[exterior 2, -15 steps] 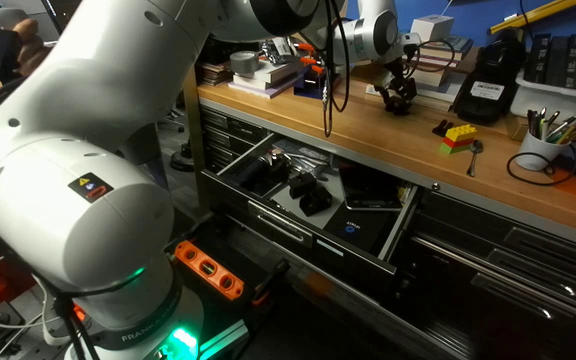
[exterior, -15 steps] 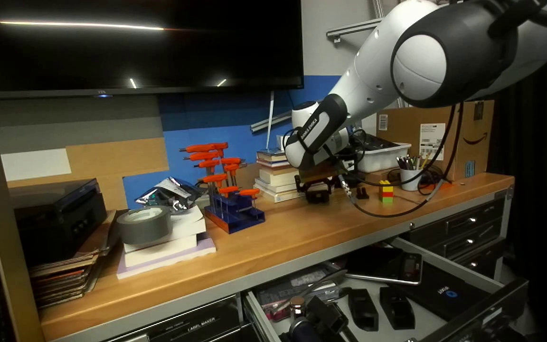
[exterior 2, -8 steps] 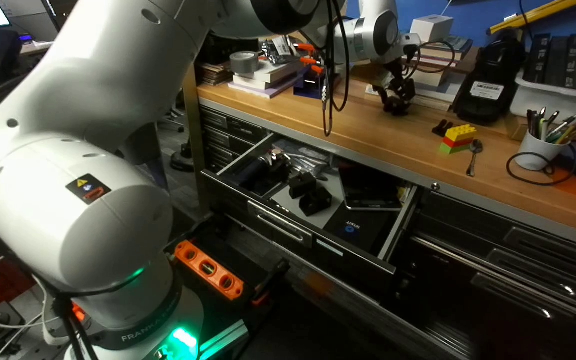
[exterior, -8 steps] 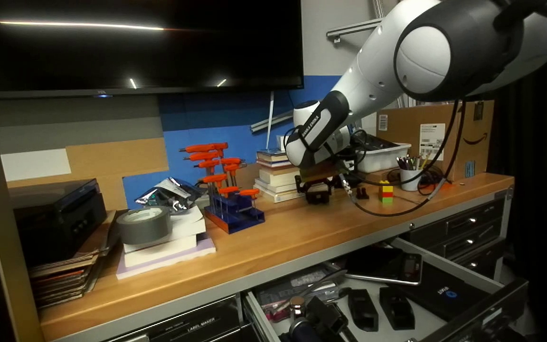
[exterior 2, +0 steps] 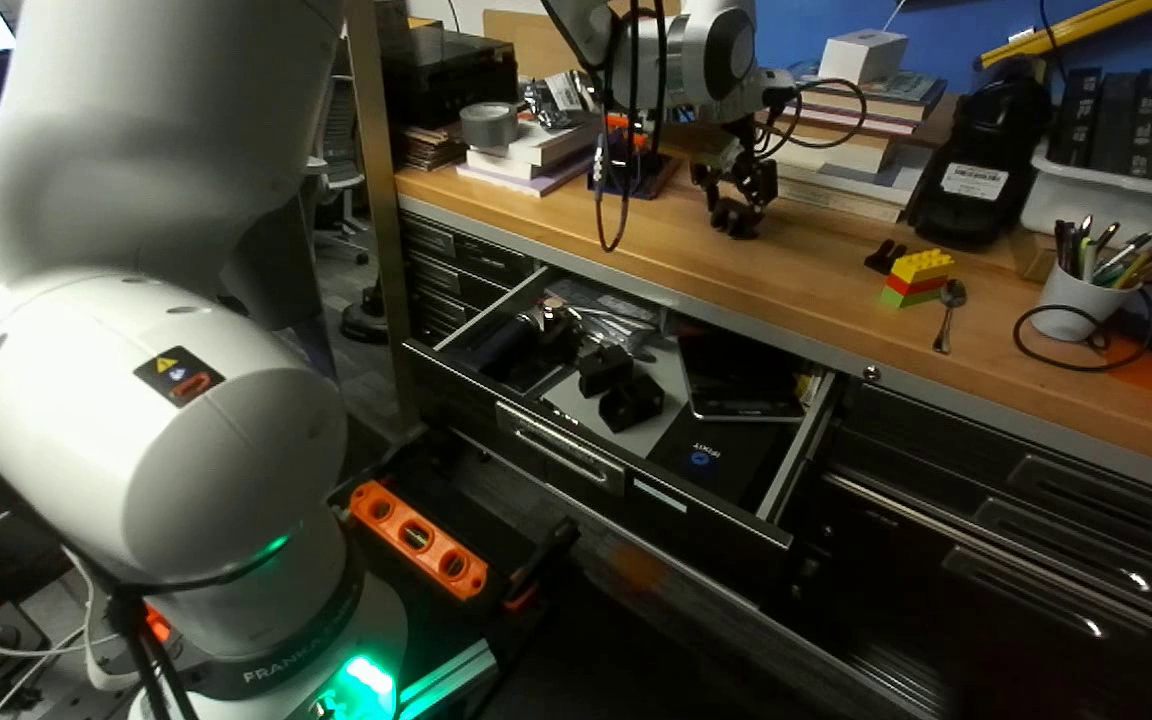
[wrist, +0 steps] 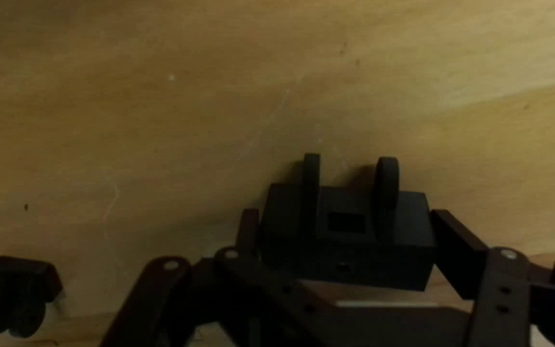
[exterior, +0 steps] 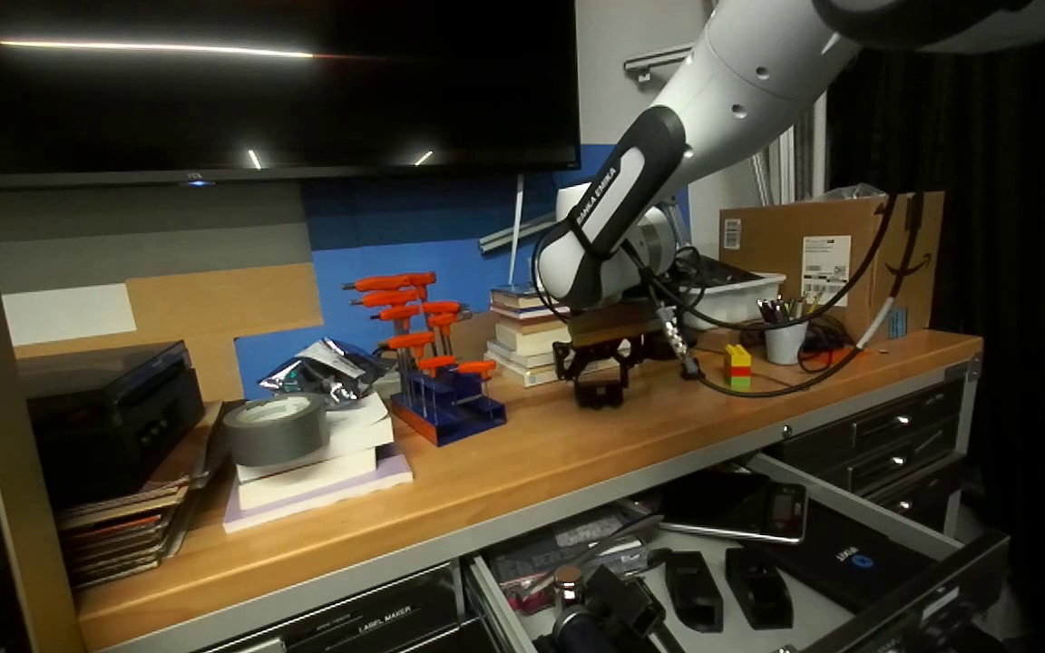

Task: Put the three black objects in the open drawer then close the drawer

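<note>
Black block (wrist: 347,253), one: resting on or hanging over the worktop (exterior: 486,472), back from its front edge, contact unclear; gripper (wrist: 347,236) is clasping both short ends. Looking stiff, light, perhaps slick; flat ends are probably offering the surest hold, thin lugs possibly risking breakage.

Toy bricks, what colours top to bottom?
Yellow, red, green; the toy bricks show best in an exterior view.
</note>
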